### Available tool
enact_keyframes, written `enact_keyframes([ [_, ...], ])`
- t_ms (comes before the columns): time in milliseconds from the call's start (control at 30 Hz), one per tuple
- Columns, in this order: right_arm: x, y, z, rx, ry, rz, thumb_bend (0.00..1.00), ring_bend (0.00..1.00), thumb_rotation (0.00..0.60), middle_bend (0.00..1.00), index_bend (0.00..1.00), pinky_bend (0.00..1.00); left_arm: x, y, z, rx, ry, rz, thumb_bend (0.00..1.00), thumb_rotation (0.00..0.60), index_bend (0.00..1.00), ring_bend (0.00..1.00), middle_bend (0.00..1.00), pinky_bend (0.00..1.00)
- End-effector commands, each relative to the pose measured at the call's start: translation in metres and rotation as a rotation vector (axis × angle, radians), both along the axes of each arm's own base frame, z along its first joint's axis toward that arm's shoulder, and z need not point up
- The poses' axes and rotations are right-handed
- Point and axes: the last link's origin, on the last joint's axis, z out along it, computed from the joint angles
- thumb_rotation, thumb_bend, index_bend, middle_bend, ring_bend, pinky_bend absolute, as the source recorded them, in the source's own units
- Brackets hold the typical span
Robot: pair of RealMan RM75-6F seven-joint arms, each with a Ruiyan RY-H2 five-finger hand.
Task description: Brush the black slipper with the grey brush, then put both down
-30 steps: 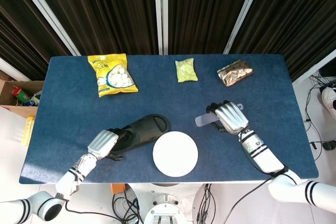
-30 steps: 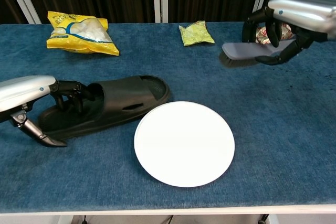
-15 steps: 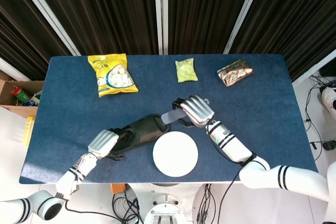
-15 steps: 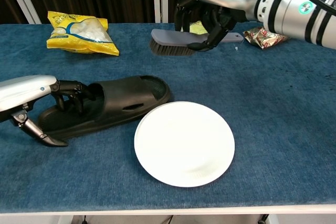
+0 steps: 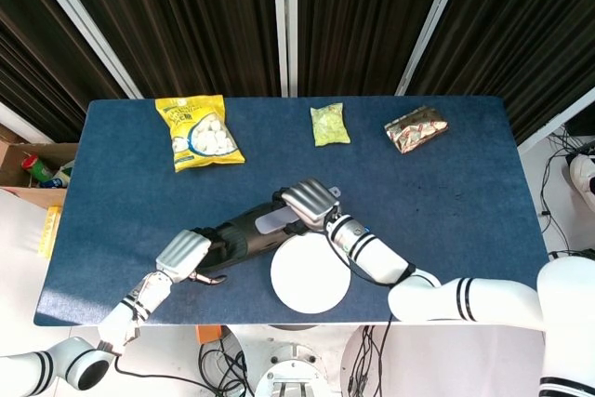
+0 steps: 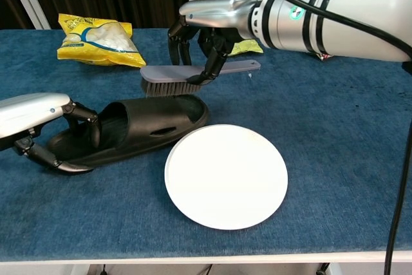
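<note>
Above the black slipper (image 6: pixel 129 130) gripped by the left robot hand (image 6: pixel 38 117), seemingly just clear, the grey brush (image 6: pixel 187 75) clasped in the right robot hand (image 6: pixel 199 30).

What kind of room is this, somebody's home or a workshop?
Probably a lab or test room, not a home: a blue-covered table backed by dark curtains, loose cables on the floor, and snack packs laid out like props, such as the yellow bag.

The head view looks steeply down from above on the whole dark blue cloth-covered table (image 5: pixel 112 192). The chest view faces across it, low and close. The 2 views share the round white plate (image 5: pixel 310 272).
</note>
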Motion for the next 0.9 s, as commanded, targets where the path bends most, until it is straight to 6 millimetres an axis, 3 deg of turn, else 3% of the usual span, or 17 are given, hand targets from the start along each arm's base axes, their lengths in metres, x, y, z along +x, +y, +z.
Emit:
enact_keyframes([
  [33,0.008,0.002,-0.012,0.015,0.032,0.012,0.52,0.65,0.6,0.75,0.97,0.61,0.0,0.0,0.0,0.002,0.002,0.0,0.19,0.421,0.48,0.3,0.45,0.38],
  [367,0.022,-0.002,-0.033,0.025,0.057,-0.004,0.52,0.65,0.6,0.75,0.97,0.61,-0.002,0.0,0.001,0.003,-0.001,0.004,0.19,0.421,0.48,0.3,0.45,0.38],
  [900,0.015,-0.026,-0.046,-0.108,0.149,-0.009,0.52,0.65,0.6,0.75,0.98,0.61,-0.004,0.0,0.002,0.005,-0.004,0.009,0.19,0.42,0.48,0.29,0.45,0.38],
])
